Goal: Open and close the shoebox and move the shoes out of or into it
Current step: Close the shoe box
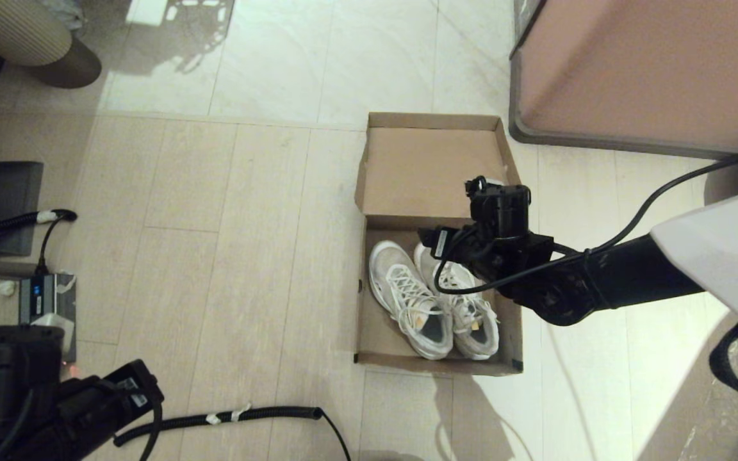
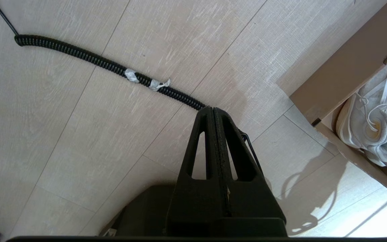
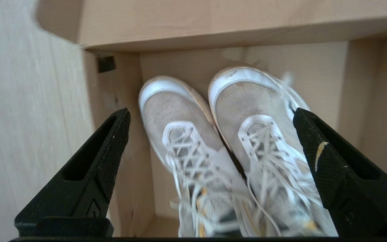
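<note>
The brown cardboard shoebox (image 1: 361, 307) stands open on the floor, its lid (image 1: 433, 169) folded back away from me. Both white lace-up shoes (image 1: 407, 298) lie side by side inside, toes toward the lid. My right gripper (image 1: 494, 211) hovers above the far end of the box. In the right wrist view it (image 3: 211, 112) is open, its fingers spread wide over the two shoes (image 3: 173, 111) below, touching nothing. My left gripper (image 1: 132, 384) is parked at the near left, shut and empty (image 2: 212, 109); the box corner (image 2: 348, 67) shows beside it.
A large pinkish-brown cabinet (image 1: 644, 70) stands just beyond the box on the right. A coiled black cable (image 1: 228, 419) runs across the floor near me. A power brick (image 1: 49, 301) and a dark unit (image 1: 0, 205) sit at the left.
</note>
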Robot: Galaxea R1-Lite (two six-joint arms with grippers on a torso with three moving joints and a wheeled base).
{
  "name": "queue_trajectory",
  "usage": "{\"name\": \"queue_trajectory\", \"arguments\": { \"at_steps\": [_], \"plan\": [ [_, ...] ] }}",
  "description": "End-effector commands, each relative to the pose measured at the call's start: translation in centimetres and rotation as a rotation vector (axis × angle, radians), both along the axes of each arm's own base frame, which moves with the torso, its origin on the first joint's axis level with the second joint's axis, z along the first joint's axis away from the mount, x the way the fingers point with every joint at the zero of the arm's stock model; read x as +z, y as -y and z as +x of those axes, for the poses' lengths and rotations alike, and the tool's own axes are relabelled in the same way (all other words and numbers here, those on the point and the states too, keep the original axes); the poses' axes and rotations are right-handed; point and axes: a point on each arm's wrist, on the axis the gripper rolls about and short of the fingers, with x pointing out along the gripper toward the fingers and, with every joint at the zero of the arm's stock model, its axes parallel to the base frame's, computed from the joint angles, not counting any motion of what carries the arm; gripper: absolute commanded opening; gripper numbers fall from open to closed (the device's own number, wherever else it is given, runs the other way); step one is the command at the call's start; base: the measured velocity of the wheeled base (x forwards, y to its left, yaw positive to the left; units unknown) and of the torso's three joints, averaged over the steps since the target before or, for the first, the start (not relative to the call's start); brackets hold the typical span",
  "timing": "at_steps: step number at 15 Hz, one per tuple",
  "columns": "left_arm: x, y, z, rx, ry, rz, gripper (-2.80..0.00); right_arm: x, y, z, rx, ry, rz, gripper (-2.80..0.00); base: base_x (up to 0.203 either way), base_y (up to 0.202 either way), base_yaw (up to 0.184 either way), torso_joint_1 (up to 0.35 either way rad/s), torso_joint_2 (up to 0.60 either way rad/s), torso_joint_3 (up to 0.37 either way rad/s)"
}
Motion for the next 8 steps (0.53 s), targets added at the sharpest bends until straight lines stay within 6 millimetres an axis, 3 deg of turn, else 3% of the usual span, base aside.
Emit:
{"name": "queue_trajectory", "arguments": {
  "at_steps": [1, 8],
  "plan": [
    [0.0, 0.0, 0.0, 0.001, 0.002, -0.003, -2.8, 3.2, 0.6, -2.2, 0.012, 0.021, 0.003, 0.0, 0.0, 0.0, 0.0, 0.0, 0.0, 0.0],
    [0.6, 0.6, 0.7, -0.091, 0.01, -0.031, -2.8, 1.9, 2.0, -4.9, 0.002, -0.05, -0.064, 0.0, 0.0, 0.0, 0.0, 0.0, 0.0, 0.0]
  ]
}}
